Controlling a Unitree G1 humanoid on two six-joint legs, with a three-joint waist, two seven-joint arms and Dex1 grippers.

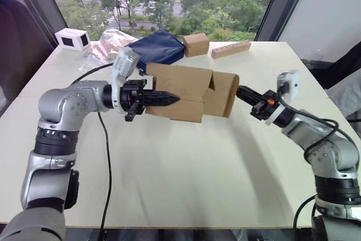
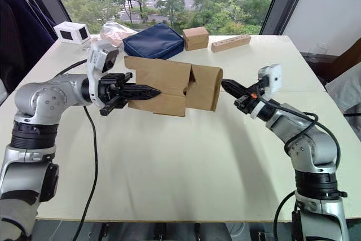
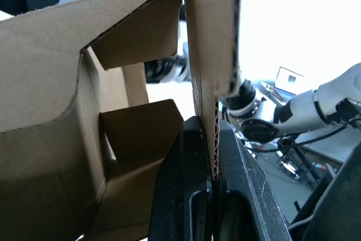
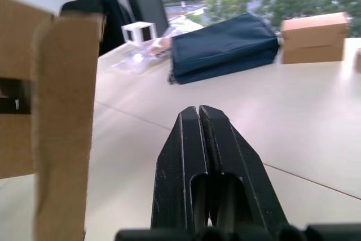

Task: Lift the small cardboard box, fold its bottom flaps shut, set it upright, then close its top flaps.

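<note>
The small cardboard box (image 1: 180,90) hangs on its side above the table, its long axis running left to right. My left gripper (image 1: 172,99) is shut on one of its side walls, and the left wrist view shows the fingers (image 3: 192,156) pinching the corrugated edge. Flaps stand open at the left end, and a small inner flap (image 3: 141,134) is folded inward. At the right end a flap (image 1: 227,93) sticks out toward my right gripper (image 1: 240,90), which is shut, empty and just short of it. I cannot tell which end holds the bottom flaps and which the top flaps.
At the back of the white table (image 1: 186,184) lie a navy pouch (image 1: 159,49), another small brown box (image 1: 196,44), a long tan bar (image 1: 231,49), crumpled plastic (image 1: 107,44) and a white device (image 1: 72,38). A black cable (image 1: 107,162) crosses the left side.
</note>
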